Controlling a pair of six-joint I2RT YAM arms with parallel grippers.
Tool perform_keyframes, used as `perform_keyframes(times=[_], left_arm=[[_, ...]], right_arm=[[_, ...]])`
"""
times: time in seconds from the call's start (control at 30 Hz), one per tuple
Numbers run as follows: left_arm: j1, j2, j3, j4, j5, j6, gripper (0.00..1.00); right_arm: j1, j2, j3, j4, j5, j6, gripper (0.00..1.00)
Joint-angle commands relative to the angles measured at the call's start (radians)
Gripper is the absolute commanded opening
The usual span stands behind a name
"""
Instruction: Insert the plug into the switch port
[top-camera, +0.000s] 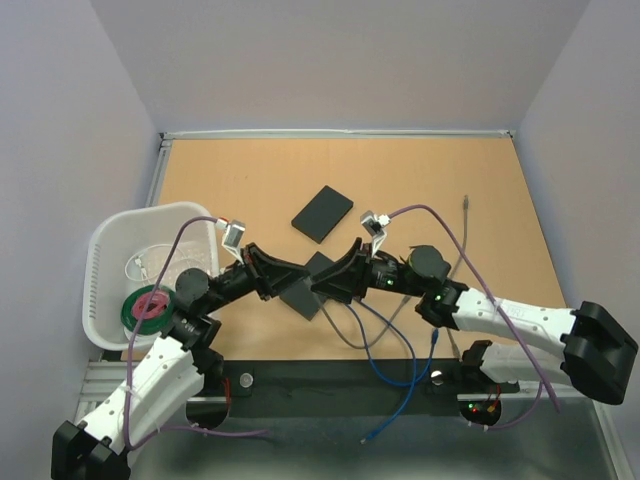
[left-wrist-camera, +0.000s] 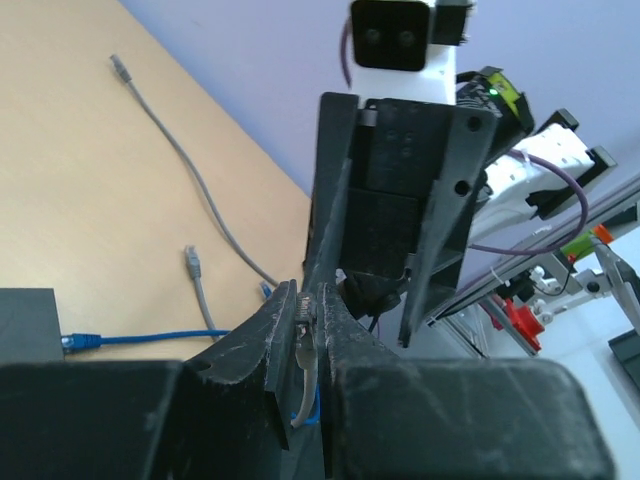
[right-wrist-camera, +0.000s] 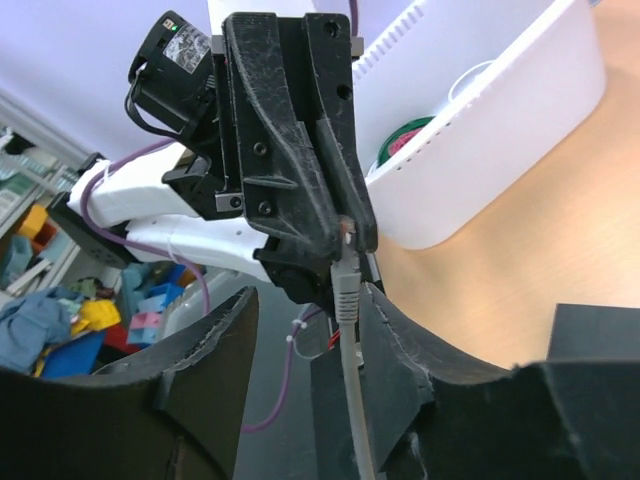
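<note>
My left gripper (top-camera: 298, 274) (left-wrist-camera: 305, 297) is shut on the grey plug (left-wrist-camera: 304, 328), which stands pinched between its two black fingers above the table's middle. In the right wrist view the grey plug (right-wrist-camera: 345, 280) hangs from the left gripper's tips with its grey cable (right-wrist-camera: 353, 410) running down. My right gripper (top-camera: 326, 282) (right-wrist-camera: 308, 297) faces the left one tip to tip, open, its fingers either side of the plug, which lies close to one finger (right-wrist-camera: 400, 335). The dark switch (top-camera: 306, 293) lies on the table under both grippers, and shows in the left wrist view (left-wrist-camera: 25, 325) with a blue cable (left-wrist-camera: 140, 336) plugged in.
A second black box (top-camera: 323, 213) lies further back. A white basket (top-camera: 105, 255) with a green and pink spool (top-camera: 150, 308) stands at the left. Loose grey cables (top-camera: 466, 235) and the blue cable (top-camera: 395, 375) trail across the right and front of the table.
</note>
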Motion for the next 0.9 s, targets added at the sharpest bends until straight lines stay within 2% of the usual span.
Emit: perform_keyframes(times=[0.0, 0.13, 0.27, 0.37, 0.6, 0.87], left_arm=[[-0.003, -0.003, 0.065, -0.055, -0.019, 0.048, 0.0], [-0.003, 0.009, 0.099, -0.133, -0.05, 0.065, 0.0], [-0.005, 0.076, 0.186, -0.316, -0.142, 0.103, 0.0], [-0.008, 0.119, 0.257, -0.441, -0.201, 0.12, 0.0], [-0.031, 0.173, 0.315, -0.503, -0.252, 0.092, 0.0], [-0.084, 0.212, 0.317, -0.469, -0.291, 0.072, 0.0]], right_arm=[[-0.007, -0.081, 0.048, -0.09, 0.075, -0.087, 0.52], [-0.007, -0.133, 0.126, -0.285, 0.137, -0.185, 0.52], [-0.002, -0.107, 0.272, -0.62, 0.194, -0.32, 0.4], [0.027, -0.075, 0.357, -0.772, 0.29, -0.392, 0.36], [0.093, 0.0, 0.472, -0.9, 0.447, -0.458, 0.36], [0.125, 0.091, 0.516, -0.913, 0.46, -0.472, 0.36]])
